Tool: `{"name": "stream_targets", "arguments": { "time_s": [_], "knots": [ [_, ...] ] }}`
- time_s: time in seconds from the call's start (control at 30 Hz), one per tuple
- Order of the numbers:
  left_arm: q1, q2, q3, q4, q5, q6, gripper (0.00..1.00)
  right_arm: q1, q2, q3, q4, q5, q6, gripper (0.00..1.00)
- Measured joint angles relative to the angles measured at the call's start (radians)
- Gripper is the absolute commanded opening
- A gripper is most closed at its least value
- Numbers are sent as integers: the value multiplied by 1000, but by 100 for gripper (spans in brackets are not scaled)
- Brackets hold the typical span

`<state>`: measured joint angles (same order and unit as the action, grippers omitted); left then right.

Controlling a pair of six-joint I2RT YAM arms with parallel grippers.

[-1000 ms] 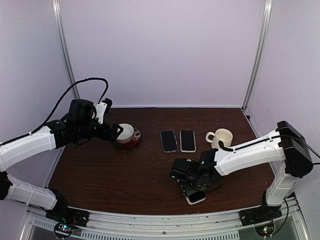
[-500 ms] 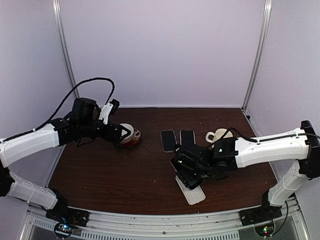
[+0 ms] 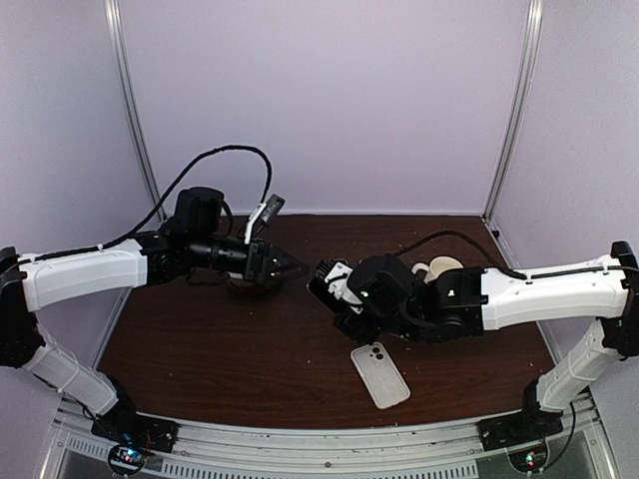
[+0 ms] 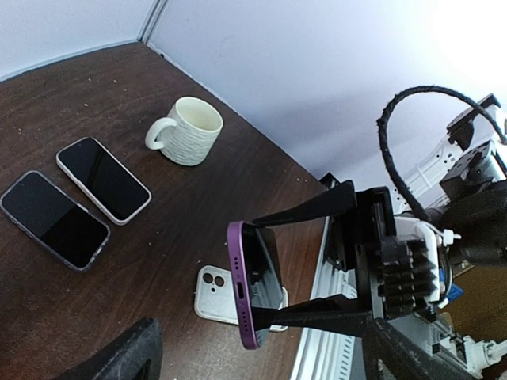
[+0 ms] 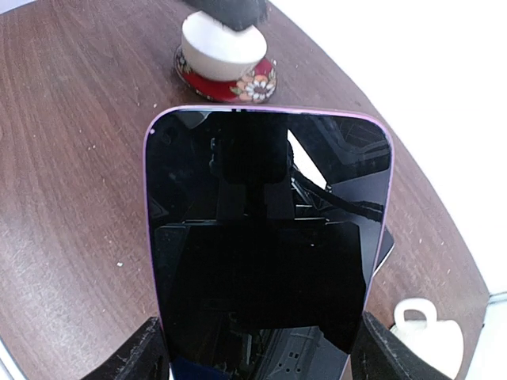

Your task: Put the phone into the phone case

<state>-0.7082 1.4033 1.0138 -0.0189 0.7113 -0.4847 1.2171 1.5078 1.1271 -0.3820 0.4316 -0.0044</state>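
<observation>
Above the middle of the brown surface (image 3: 200, 349), the right gripper (image 3: 337, 295) holds the purple phone (image 5: 265, 237) clear of the wood, its jaws closed on the phone's two long edges. From the right wrist, the dark screen faces the camera and fills most of the view, with a black finger (image 5: 146, 356) showing at each lower corner. From the left wrist, the phone stands on edge and tilted, a short purple edge toward the camera.

The white phone case (image 3: 379, 374) lies flat on the surface at about 5 o'clock from the held phone in the overhead view. Its camera cut-out is at the far end, and it is apart from the phone.

The left gripper (image 3: 288, 265) hangs near the phone at about 10 o'clock, pointing toward it. I cannot tell how far its jaws stand open.

Two dark phones (image 4: 103, 180) lie side by side on the surface, and a cream mug (image 4: 188, 129) stands at about 1 o'clock from them in the left wrist view. A white cup (image 5: 222, 43) sits on a red patterned saucer (image 5: 257, 83) at 12 o'clock in the right wrist view.
</observation>
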Motion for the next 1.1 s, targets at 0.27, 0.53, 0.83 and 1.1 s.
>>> {"name": "stream_targets", "arguments": {
  "time_s": [0.27, 0.53, 0.83, 1.1],
  "knots": [
    [-55, 92, 0, 42, -13, -36, 62, 1, 0, 0, 118, 17, -86, 22],
    [-100, 87, -2, 76, -70, -3, 25, 3, 0, 0, 175, 5, -130, 22],
    [-137, 47, -41, 97, -154, -13, 0, 10, 0, 2, 195, -2, -185, 45],
    [-149, -70, -65, 82, -201, 101, 0, -1, -95, 2, 170, -68, -145, 100]
  ]
}}
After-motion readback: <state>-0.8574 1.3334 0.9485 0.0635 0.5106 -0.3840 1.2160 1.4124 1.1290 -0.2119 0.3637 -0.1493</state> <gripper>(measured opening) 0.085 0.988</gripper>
